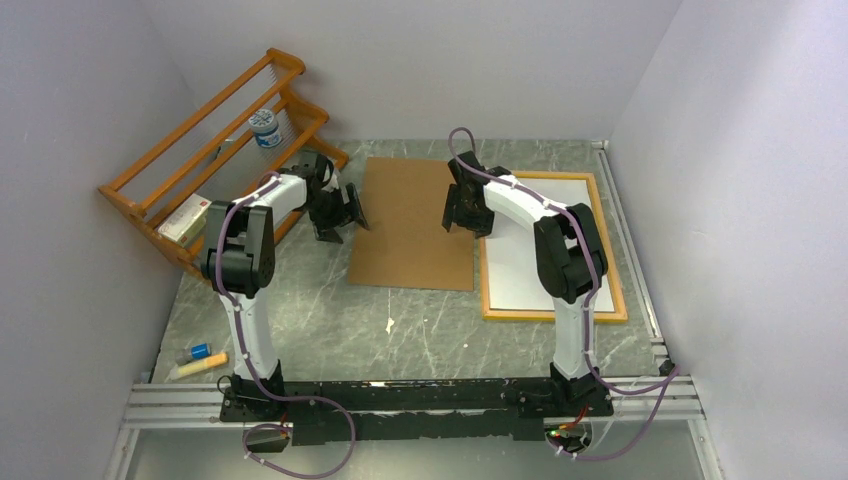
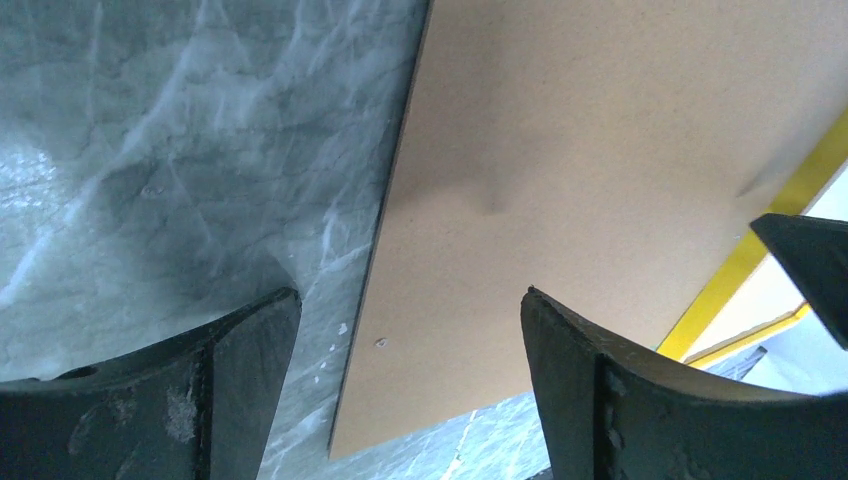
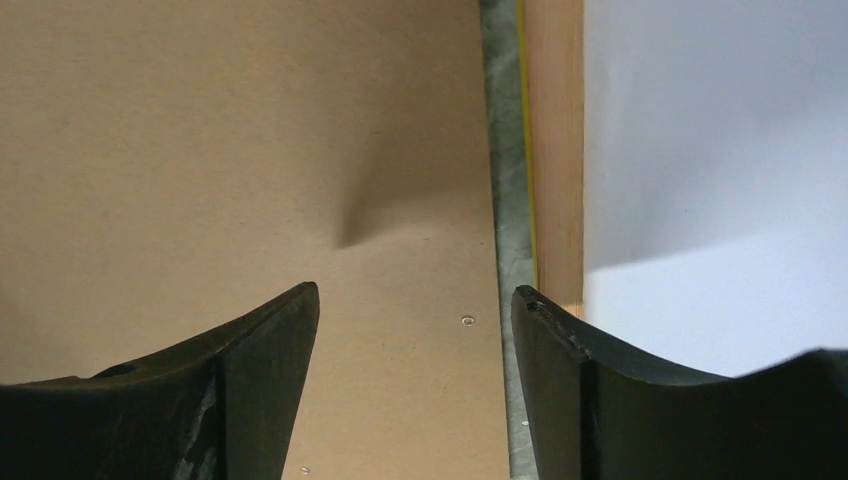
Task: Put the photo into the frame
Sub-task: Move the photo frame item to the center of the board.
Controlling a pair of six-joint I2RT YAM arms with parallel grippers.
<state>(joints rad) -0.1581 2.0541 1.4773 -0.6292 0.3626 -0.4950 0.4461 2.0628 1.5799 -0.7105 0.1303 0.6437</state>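
Observation:
The frame (image 1: 553,315) lies flat at the right, wood-orange back side up. A plain white sheet (image 1: 520,270) fills it, which looks like the photo with its white back up; no print shows. My left gripper (image 1: 340,215) is open and empty over the left edge of the brown hardboard panel (image 1: 415,225). My right gripper (image 1: 465,215) is open and empty over the panel's right edge, beside the frame. The left wrist view shows the left gripper (image 2: 410,300), the panel (image 2: 560,150) and the frame's yellow edge (image 2: 745,265). The right wrist view shows the right gripper (image 3: 415,295), the panel (image 3: 250,150), the frame (image 3: 555,150) and the white sheet (image 3: 720,150).
An orange-brown slatted rack (image 1: 215,140) stands at the back left, with a small jar (image 1: 265,128) and a box (image 1: 185,220) on it. Two small tubes (image 1: 200,358) lie at the front left. A narrow strip of table (image 3: 505,200) separates panel and frame.

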